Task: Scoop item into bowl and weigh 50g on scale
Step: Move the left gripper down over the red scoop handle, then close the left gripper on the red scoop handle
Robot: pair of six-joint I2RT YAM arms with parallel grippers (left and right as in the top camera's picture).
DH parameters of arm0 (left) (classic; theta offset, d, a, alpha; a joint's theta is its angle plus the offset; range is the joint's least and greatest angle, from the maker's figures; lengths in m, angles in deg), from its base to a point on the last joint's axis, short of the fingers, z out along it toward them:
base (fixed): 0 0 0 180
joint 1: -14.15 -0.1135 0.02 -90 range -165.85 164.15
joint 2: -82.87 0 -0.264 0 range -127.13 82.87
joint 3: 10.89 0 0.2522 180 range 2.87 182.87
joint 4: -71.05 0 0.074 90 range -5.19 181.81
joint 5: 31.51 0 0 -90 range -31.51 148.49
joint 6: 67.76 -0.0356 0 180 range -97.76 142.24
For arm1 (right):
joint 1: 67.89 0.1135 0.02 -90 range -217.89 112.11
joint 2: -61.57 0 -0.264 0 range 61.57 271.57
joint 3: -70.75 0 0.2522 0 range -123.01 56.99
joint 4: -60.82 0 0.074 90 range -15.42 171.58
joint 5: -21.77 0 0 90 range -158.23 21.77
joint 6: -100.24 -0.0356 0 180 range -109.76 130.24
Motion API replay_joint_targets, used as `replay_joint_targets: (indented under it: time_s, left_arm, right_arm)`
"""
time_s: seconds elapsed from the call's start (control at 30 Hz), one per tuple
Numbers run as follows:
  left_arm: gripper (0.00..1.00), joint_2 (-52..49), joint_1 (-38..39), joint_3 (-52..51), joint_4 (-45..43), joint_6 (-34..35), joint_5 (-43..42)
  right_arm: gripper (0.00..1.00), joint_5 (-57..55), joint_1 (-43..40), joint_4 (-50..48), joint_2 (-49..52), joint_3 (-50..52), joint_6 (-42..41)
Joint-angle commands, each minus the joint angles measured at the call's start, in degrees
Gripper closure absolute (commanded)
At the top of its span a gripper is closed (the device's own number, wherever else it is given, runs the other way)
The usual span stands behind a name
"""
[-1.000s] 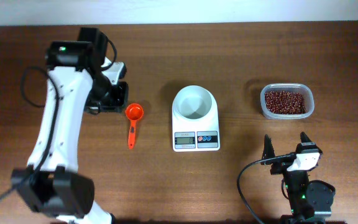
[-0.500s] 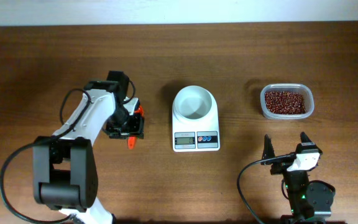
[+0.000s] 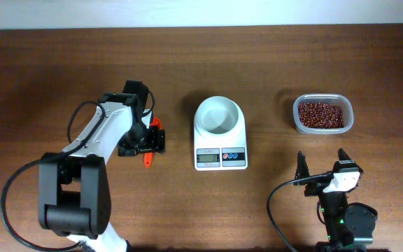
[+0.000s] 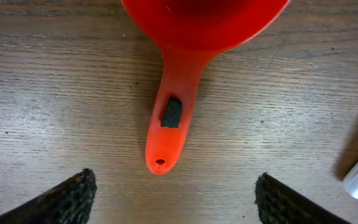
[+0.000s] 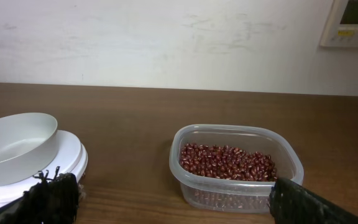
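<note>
Scoop [image 4: 178,74] just ahead of left gripper [image 4: 173,183]

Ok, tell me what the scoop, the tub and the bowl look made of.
Orange scoop: glossy moulded plastic, by its even colour and sheen. Tub: clear plastic, the beans showing through its wall. White bowl: smooth, matte; ceramic or plastic, cannot tell.

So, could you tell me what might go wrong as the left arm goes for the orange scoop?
1. The left gripper has its jaws open over the middle of the handle of the scoop. Closing here may miss it or pinch it loosely, letting the scoop pivot.
2. The beans sit in the tub beyond the scale and bowl from this arm, so reaching across may knock the bowl off the scale.
</note>
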Motion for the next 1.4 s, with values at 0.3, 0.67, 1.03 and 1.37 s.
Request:
replay_joint_targets:
  time_s: [0.3,0.67,1.03,1.37]
  left_arm:
    - [0.11,-0.2,-0.1,-0.4,-0.3,0.5,0.6]
    - [0.3,-0.2,-0.1,-1.0,-1.4,0.5,0.6]
    - [0.01,-0.3,0.2,-4.6,-10.0,0.2,3.3]
    - [0.56,-0.3,0.2,-9.1,-21.1,0.3,3.4]
  right_arm:
    - [0.01,-0.1,0.2,0.3,-0.4,0.3,-0.1]
    - [0.01,-0.1,0.2,0.3,-0.4,0.3,-0.1]
    - [0.01,-0.1,0.2,0.3,-0.4,0.3,-0.1]
    - [0.01,-0.1,0.2,0.3,-0.4,0.3,-0.1]
